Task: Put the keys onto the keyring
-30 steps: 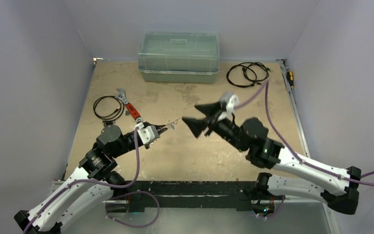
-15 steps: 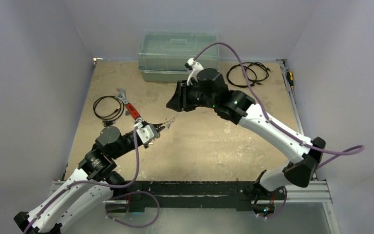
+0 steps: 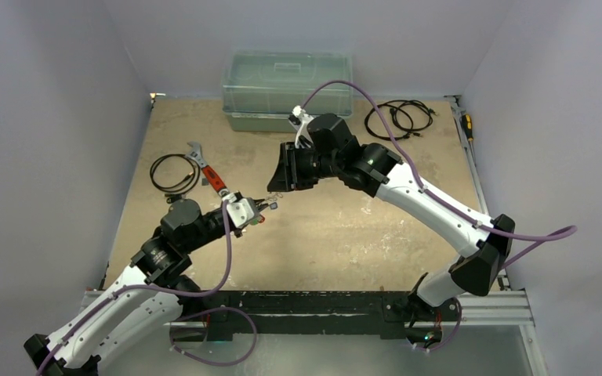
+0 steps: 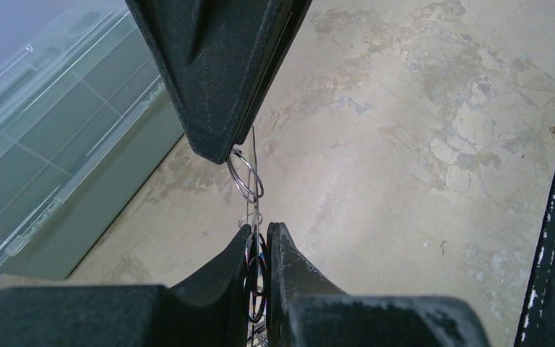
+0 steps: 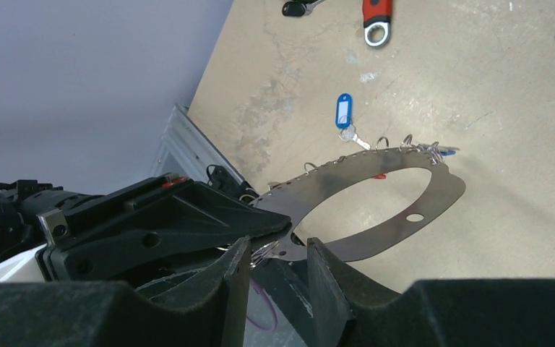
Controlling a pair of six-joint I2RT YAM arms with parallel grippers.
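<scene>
My left gripper [image 4: 260,228] is shut on the keyring [image 5: 376,195], a wide flat silvery loop held above the table, seen edge-on between the left fingers. Small split rings [image 4: 246,177] hang along its edge, and bits of blue and red tag show at its far side. One key with a blue tag [image 5: 343,112] lies on the table beyond it. My right gripper [image 5: 278,242] sits at the loop's near end, right against the left gripper [image 3: 265,206]. Its jaws stand apart, with the loop's end and a small ring between them. One finger touches the small ring; the other stays apart.
A clear plastic box [image 3: 286,90] stands at the back. Black cable coils lie at the back right [image 3: 396,117] and at the left [image 3: 174,172]. A red-handled wrench [image 3: 208,172] lies near the left coil. A screwdriver [image 3: 466,125] rests at the right edge.
The right arm swung down and leftward across the table to meet the left gripper, and its jaws narrowed. The left gripper kept its hold and shifted only slightly.
</scene>
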